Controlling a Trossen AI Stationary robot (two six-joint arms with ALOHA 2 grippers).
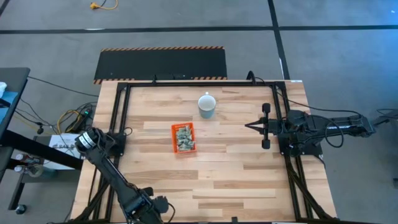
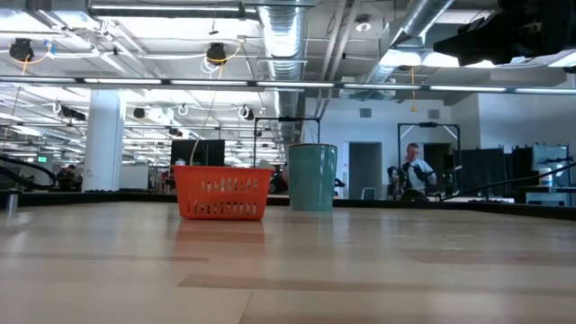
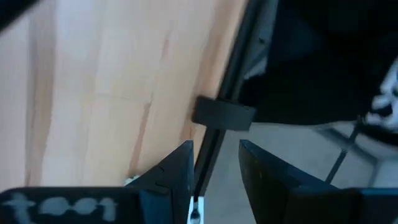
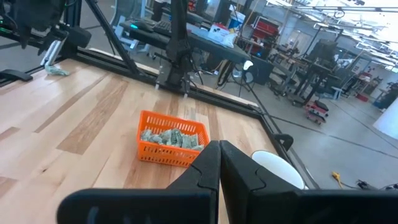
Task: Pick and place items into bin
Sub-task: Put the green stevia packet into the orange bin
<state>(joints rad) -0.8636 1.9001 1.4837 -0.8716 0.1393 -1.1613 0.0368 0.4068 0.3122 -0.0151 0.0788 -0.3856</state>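
Right gripper [image 4: 219, 163]: fingers pressed together, nothing between them. It sits at the right side of the table [image 1: 236, 168], well apart from the bin, pointed toward the middle.

Left gripper [image 3: 214, 171]: fingers apart with a gap between them, nothing in it. It hangs at the near left corner, over the table edge and the black frame rail, far from the bin.

Bin [image 1: 183, 137]: orange, near the middle of the table, upright and flat on the wood. Neither gripper touches it.

Items [image 4: 171, 138]: a heap of pale green-and-white wrapped pieces lying inside the bin, filling most of its floor and showing through the slotted wall in the low view.

Mug [image 1: 206, 105]: pale, standing upright behind the bin, apart from it. Whether anything is inside it cannot be told.

Loose pieces: one pale green scrap [image 4: 57, 71] lies at the near edge of the table by the left gripper, as the right wrist view shows; whether it is one of the items is not clear. No other pieces show on the bare wood.

Progress, as a judgement: the task looks nearly or wholly done. Both arms stand back with nothing held; at most that stray scrap is left.
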